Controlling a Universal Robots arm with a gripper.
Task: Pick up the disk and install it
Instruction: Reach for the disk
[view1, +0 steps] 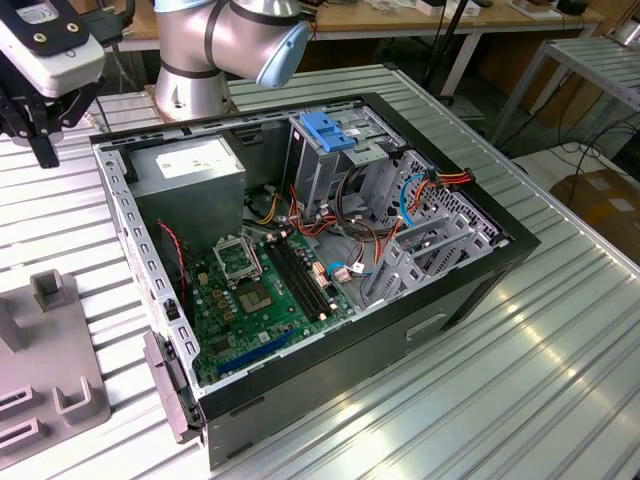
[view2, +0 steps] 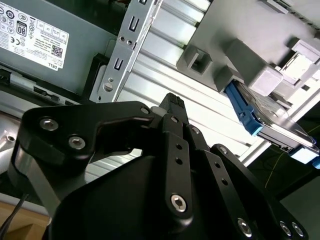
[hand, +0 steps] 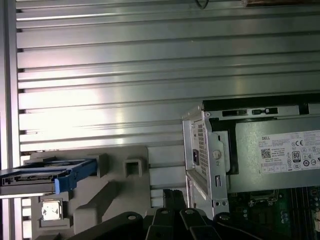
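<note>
One disk (hand: 40, 176) is all I have to move, and it sits in the grey holder (hand: 125, 200) on the desk (view1: 560, 380), just beside the open computer case (view1: 480, 290). In both wrist views its blue frame end sticks out past the holder's blocks. I judge the holder is there to lift the disk off the desk slats and leave its edges free for a pinch. I can't tell whether it rests flat or on edge.

One hand (view2: 171, 102) hangs above the desk between the holder and the case. Its fingers are closed together with nothing between them, and they touch neither the disk nor the holder. It is closer to the case's corner by the power supply (view1: 190, 170) than to the disk.

The case lies on its side with the panel off, which I take to be deliberate so that the inside can be reached from above. In the exterior view I count one motherboard (view1: 260, 300) on the floor of the case, one power supply at the far corner, and one upright metal drive cage (view1: 330, 135) with a blue plastic top. Loose orange, red and blue cables run around the cage, and they could get in the way of anything lowered there.

The tally is one disk, one holder, one case, one cage and one hand.
</note>
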